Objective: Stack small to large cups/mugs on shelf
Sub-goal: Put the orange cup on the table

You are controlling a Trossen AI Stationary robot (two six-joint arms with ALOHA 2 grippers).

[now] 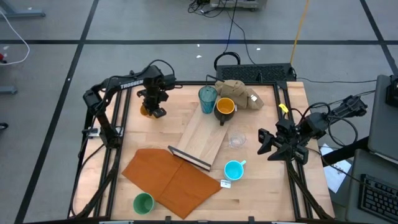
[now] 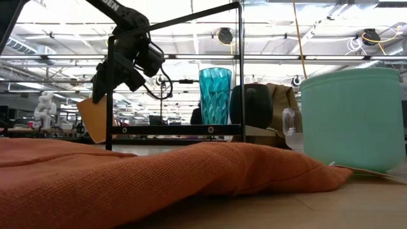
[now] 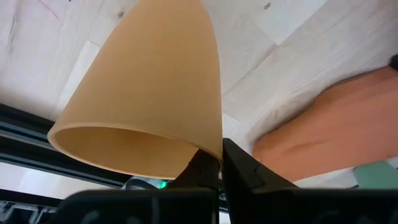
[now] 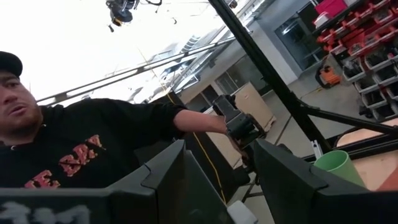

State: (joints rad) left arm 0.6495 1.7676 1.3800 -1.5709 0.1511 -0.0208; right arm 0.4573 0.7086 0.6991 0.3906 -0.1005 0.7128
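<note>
Orange plastic fills the view at the left claw [image 3: 211, 167]: it has its fingers pinched tight on the rim of the orange cup [image 3: 149, 93], which hangs lifted off the table, tilted mouth-up. In the overhead view that left claw [image 1: 155, 107] sits near the table's far left corner. To its right, well apart, the pale wooden shelf [image 1: 200, 138] lies slantwise. At the shelf's far end stand the teal tumbler [image 1: 208, 98] and, just beside it, the dark yellow-lined mug [image 1: 224, 107]. The clear glass [image 1: 237, 140] rests beside the shelf's right edge, the light blue mug [image 1: 234, 169] nearer the front. The green cup [image 1: 143, 203] stands by the front edge, beside the orange-brown sheet [image 1: 169, 178]. The right claw [image 4: 217, 180] waits at the table's right edge, fingers partly spread, gripping nothing.
</note>
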